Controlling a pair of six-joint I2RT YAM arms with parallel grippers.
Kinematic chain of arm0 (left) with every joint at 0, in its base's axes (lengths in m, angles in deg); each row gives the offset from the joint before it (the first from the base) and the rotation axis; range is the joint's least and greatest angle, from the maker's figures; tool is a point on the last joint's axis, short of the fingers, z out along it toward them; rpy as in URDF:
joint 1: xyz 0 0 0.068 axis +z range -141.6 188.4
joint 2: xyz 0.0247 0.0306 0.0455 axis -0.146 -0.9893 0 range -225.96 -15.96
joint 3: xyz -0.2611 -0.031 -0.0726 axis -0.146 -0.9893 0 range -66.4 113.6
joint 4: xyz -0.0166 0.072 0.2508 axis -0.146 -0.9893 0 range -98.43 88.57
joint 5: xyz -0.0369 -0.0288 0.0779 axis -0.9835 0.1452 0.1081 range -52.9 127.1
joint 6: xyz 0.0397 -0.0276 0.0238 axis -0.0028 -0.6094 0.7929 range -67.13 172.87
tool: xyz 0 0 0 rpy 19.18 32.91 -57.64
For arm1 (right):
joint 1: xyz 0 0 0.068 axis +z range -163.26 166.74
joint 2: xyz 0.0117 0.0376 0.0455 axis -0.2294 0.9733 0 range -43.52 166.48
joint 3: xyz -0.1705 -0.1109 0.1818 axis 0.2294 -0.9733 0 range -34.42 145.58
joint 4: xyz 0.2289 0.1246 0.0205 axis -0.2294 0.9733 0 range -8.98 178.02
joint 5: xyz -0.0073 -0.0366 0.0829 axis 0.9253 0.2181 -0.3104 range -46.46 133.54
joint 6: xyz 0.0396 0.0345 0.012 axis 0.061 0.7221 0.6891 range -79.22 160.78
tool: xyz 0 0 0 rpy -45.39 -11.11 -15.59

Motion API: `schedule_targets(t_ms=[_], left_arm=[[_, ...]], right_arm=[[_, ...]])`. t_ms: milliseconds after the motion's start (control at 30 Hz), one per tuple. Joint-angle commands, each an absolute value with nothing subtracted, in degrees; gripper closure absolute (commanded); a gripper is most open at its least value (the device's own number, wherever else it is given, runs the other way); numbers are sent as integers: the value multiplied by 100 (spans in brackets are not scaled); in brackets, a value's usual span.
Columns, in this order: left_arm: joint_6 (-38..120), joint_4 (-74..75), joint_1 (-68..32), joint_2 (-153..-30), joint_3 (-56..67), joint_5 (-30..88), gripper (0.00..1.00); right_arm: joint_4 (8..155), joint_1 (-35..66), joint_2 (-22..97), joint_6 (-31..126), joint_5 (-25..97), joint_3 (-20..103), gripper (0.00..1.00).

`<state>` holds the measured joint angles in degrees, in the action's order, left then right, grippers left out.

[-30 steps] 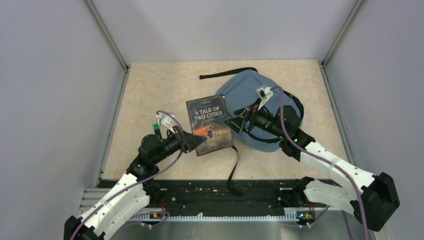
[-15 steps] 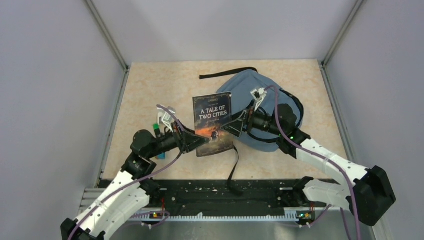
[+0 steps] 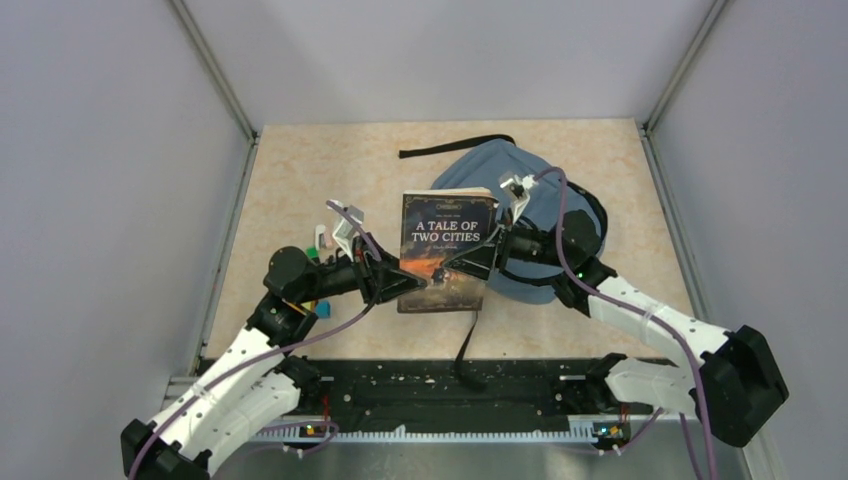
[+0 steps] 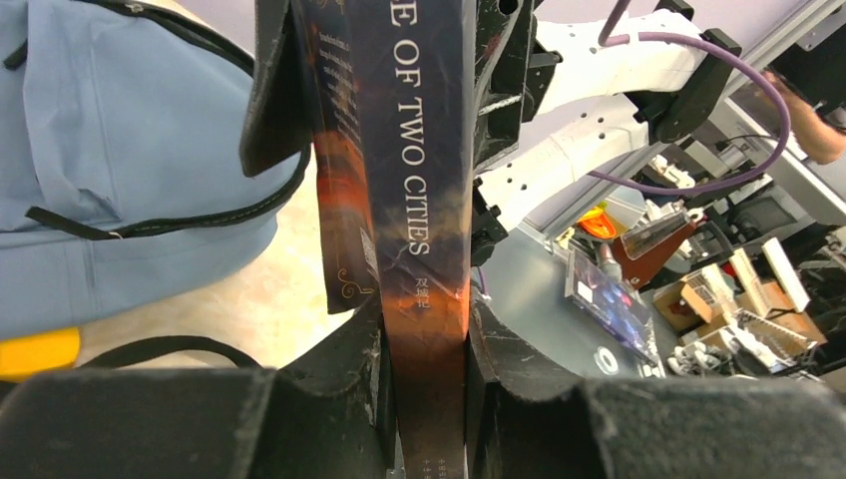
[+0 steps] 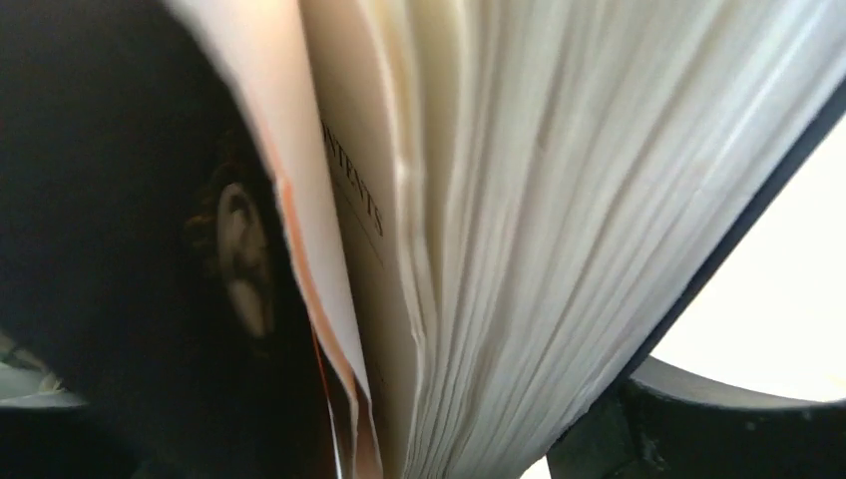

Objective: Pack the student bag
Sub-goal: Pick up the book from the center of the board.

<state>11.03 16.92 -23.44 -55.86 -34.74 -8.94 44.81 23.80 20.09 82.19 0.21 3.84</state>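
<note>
The book (image 3: 447, 250) hung over the table (image 3: 320, 170), upright and face-on to the overhead view, between the two arms. The left gripper (image 3: 397, 282) was clamped narrow on its spine edge. The right gripper (image 3: 462, 262) had its jaws standing wide on either side of the page edge, and I could not tell whether they pressed on it. The bag (image 3: 470, 168) lay on the far right part of the table, just behind the book and under the right arm. This looked like a hand-over. To do it well, the right jaws would need to reach deep enough to take both covers and every leaf, since the pages fanned loose in the right wrist view and a shallow bite might catch only some. The left should let go only once that hold was firm. The bag's opening was hidden behind the book and the right arm, so I could not tell how wide it gaped. The coloured bits (image 3: 318, 238) beside the left arm were too covered to name.
</note>
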Motion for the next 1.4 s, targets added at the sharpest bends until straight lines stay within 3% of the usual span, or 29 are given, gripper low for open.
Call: schedule_targets(t_ms=[0, 100, 300, 433, 533, 567, 700, 733, 767, 900, 1033, 1367], left_arm=[[1647, 2552, -2383, -5341, -3011, -647, 100], [1803, 2191, -2378, -5198, -3035, -74, 100], [1961, 2001, -2383, -5060, -3094, 500, 100], [2078, 1816, -2379, -5094, -3078, 670, 100], [2271, 1581, -2380, -5242, -3027, 830, 100], [2399, 1448, -2379, -5311, -2997, 928, 93], [3097, 906, -2390, -5705, -2886, 1257, 26], [3199, 892, -2402, -5823, -2892, 1347, 15], [3283, 942, -2431, -5938, -2927, 1451, 10], [3750, 1312, -2829, -6534, -3036, 1935, 5], [4200, 1715, -3479, -7397, -2783, 2403, 5], [4712, 2397, -4592, -10420, -1007, 2353, 5]], right_arm=[[3579, 2348, 1773, 8500, -199, 228, 30], [3599, 2348, 1510, 8486, -160, 184, 54], [4006, 2348, 1271, 8360, -12, 229, 73], [4581, 2348, 1226, 8145, 340, 311, 100], [5530, 2348, 1098, 7745, 1062, 490, 100], [5903, 2348, 1038, 7573, 1376, 601, 100], [7380, 2348, 780, 6980, 2966, 1018, 100], [7683, 2348, 744, 6863, 3364, 1159, 100], [7963, 2336, 723, 6738, 3743, 1294, 100], [8830, 2107, 671, 6413, 5240, 1773, 100], [9131, 1477, 403, 6379, 5986, 2075, 100], [10010, 1074, 198, 6002, 8317, 2640, 100]])
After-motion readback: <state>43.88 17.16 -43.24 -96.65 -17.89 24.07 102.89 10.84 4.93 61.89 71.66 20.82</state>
